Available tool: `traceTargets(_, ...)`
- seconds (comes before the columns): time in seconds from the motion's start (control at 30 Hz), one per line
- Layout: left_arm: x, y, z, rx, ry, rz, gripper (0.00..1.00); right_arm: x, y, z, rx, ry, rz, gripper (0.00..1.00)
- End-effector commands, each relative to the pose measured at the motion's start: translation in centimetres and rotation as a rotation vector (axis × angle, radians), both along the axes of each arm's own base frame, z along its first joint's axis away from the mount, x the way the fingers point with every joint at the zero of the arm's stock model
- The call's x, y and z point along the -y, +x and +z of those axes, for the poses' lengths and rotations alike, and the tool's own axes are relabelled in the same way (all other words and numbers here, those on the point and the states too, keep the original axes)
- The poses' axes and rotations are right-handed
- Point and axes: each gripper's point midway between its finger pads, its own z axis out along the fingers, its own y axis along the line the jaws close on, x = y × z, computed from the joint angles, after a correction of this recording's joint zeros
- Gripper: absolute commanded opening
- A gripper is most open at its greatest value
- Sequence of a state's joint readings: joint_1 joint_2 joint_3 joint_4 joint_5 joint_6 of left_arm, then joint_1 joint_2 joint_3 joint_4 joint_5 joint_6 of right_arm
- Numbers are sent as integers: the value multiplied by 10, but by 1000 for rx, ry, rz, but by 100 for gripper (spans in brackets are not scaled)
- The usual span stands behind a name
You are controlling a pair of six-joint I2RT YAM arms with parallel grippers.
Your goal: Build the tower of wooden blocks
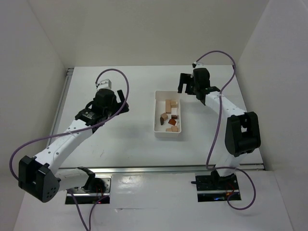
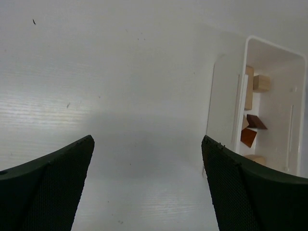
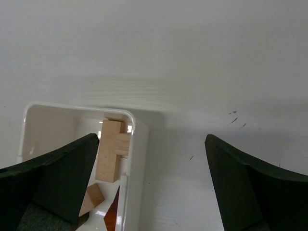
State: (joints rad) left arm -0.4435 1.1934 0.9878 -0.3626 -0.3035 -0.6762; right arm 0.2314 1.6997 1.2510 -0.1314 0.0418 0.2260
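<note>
Wooden blocks (image 1: 171, 115) in white tray (image 1: 162, 96), left pincer (image 2: 147, 140) spread, right pincer (image 3: 151, 139) spread

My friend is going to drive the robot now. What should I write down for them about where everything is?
Left end effector: open, empty, to the left of the tray.
Right end effector: open, empty, by the tray's far right corner.
Blocks: lying loose inside the tray.
Done: nothing stacked yet.
Left: pick the blocks out and build the tower.
</note>
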Motion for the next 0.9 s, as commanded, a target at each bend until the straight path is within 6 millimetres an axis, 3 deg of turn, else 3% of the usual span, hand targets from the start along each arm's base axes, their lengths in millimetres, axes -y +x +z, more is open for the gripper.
traceTargets(0.0, 5, 21, 39, 119, -79, -60, 97, 2, 3, 70, 181, 25, -8, 100)
traceTargets(0.13, 2, 23, 40, 131, -66, -61, 97, 3, -4, 88, 251, -23, 6, 100)
traceTargets(0.3, -3, 15, 30, 105, -52, -53, 91, -2, -10, 75, 189, -94, 43, 100)
traceTargets(0.37, -6, 9, 26, 102, -51, -53, 89, -11, -12, 63, 195, -89, 89, 100)
traceTargets(0.5, -13, 0, 24, 115, -43, -34, 88, -20, -18, 57, 183, -41, 125, 100)
traceTargets(0.57, -14, -3, 24, 119, -45, -34, 88, -23, -27, 31, 89, -46, 154, 100)
traceTargets(0.73, -24, -17, 17, 102, -35, -9, 88, -26, -38, -10, -34, -69, 133, 97)
traceTargets(0.87, -29, -25, 9, 89, -46, 22, 87, -45, -55, -27, -73, -74, 157, 87)
